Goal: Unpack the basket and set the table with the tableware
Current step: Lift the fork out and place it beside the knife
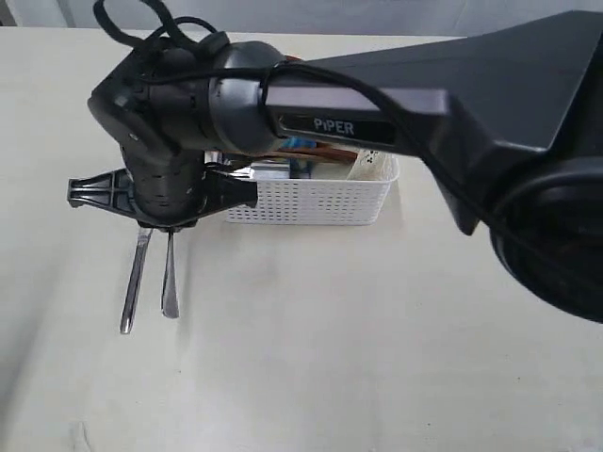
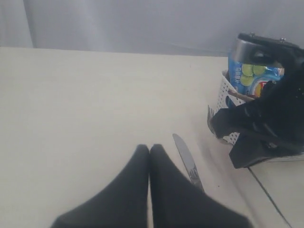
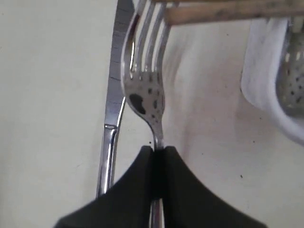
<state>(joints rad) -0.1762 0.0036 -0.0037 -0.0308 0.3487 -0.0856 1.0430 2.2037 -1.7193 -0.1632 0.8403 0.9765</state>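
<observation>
Right pincer [image 3: 156,151], closest to its own wrist lens, is pinching the steel fork [image 3: 145,95] at the neck. Its black fingers [image 3: 185,194] are pressed onto the metal, and the tines point away from it. To one side of the pincer, near but apart, stands the white basket [image 1: 311,202]. Just beside the pincer on the opposite side, the steel knife [image 3: 113,90] lies flat on the table [image 1: 377,358]. It runs parallel to the fork, so close that it cannot be told whether the two touch. Nor can it be told whether the fork already rests on the tabletop or hangs a little above it.

The left pincer [image 2: 149,151] is pressed together on nothing, over bare table. The knife blade lies just off to one side of it, and the basket is well apart.

The job looks to be at an early stage: the knife is set out and the fork is about to join it. Inside the basket something brown [image 1: 372,166] and the blue chip bag [image 2: 251,76] are visible. The right arm [image 1: 424,104] hides most of the rest, so the other tableware is probably yet to come out.
</observation>
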